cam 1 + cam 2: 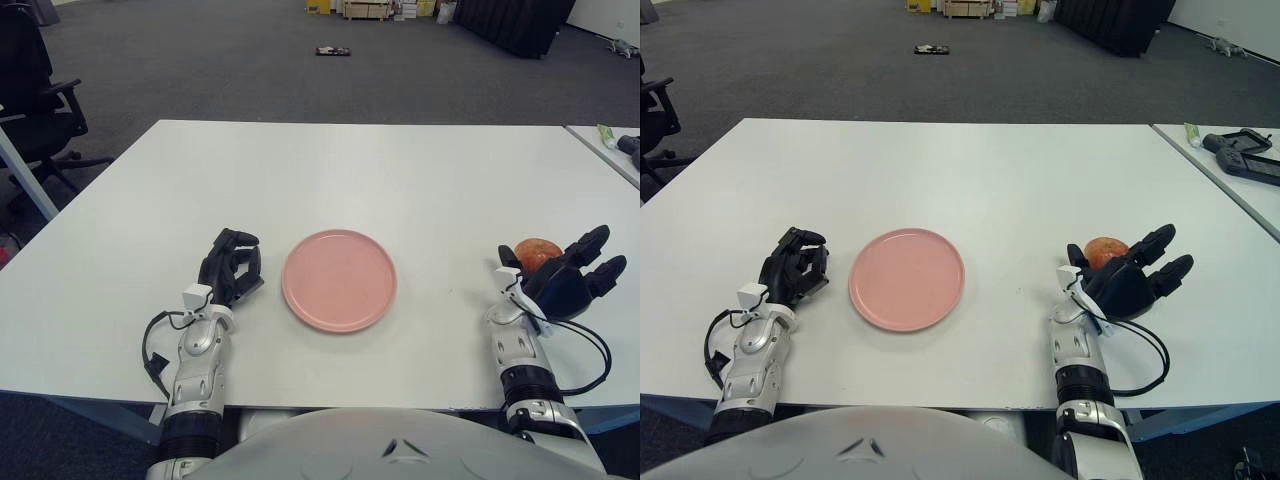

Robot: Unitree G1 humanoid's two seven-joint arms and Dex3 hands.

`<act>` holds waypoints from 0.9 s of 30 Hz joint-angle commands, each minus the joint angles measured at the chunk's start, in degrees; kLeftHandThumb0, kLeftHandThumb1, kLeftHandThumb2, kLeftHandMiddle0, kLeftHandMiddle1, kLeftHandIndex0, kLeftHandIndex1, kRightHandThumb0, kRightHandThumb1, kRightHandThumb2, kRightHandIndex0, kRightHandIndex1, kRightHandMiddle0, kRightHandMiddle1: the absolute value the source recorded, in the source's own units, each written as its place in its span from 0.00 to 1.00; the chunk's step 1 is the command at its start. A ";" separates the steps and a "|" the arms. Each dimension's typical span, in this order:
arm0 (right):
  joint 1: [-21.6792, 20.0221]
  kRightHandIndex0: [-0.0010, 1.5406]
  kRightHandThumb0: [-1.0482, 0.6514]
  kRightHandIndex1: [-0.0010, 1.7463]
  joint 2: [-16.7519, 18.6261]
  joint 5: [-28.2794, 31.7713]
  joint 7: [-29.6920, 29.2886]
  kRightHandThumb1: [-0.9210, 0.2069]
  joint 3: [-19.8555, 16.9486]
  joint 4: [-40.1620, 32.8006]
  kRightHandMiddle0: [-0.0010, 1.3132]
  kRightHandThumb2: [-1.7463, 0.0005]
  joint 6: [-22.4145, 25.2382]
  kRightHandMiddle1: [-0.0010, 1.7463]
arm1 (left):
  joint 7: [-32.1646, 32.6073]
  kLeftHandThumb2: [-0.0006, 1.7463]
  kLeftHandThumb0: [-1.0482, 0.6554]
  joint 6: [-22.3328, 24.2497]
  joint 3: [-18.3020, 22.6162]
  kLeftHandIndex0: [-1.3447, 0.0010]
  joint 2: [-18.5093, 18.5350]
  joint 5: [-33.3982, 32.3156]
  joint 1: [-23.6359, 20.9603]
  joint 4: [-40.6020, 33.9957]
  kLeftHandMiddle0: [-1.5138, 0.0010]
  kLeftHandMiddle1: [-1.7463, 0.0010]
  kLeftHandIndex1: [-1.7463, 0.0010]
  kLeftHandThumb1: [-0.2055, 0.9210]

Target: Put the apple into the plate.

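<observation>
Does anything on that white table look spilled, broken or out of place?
Nothing stands out. The pink plate lies flat and bare on the white table. The apple sits whole beside the open right hand, not yet in the plate. The left hand shows curled left of the plate.

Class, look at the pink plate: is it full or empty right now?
Empty. The plate shows only bare pink surface; the apple sits on the table to its right, beside the open right hand.
</observation>
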 commanded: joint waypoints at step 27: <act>-7.85 0.00 0.05 0.00 -5.77 9.04 5.20 0.28 0.94 12.90 0.00 0.71 -6.96 0.00 | -0.84 0.73 0.60 0.69 0.41 0.71 0.32 -1.34 0.30 0.34 0.62 0.02 0.00 0.50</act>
